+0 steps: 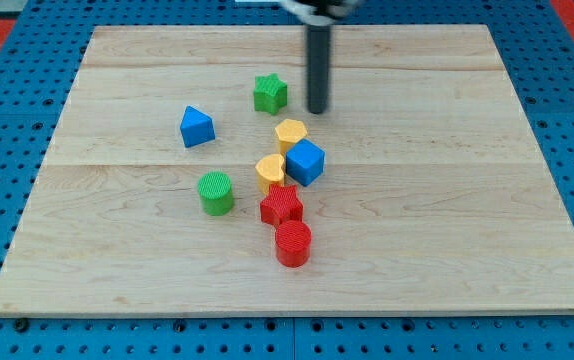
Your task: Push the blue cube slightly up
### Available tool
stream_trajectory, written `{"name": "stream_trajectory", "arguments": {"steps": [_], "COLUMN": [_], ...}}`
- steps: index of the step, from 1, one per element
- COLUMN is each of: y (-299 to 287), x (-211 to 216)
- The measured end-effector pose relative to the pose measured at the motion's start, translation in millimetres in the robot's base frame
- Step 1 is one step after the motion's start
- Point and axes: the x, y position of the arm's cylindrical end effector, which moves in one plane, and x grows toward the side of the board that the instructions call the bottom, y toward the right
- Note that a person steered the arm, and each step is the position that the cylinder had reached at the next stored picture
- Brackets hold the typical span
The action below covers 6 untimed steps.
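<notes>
The blue cube [305, 162] lies near the middle of the wooden board [447, 200]. A yellow hexagonal block [291, 134] touches it at its upper left, and a second yellow block [271, 172] sits at its left. My tip [318, 111] is above the cube, toward the view's top, a short gap away and slightly to the right of the yellow hexagonal block. The rod stands upright and touches no block.
A green star block [270, 93] lies left of my tip. A blue triangular block [196, 127] is further left. A green cylinder [215, 192], a red star block [281, 206] and a red cylinder [293, 243] lie below. A blue pegboard [7, 120] surrounds the board.
</notes>
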Motion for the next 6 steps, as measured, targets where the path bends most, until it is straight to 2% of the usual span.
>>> {"name": "stream_trajectory", "arguments": {"steps": [1,2,6], "y": [29.4,-10.9,-39.7], "x": [94.7,141.1,59.6]}}
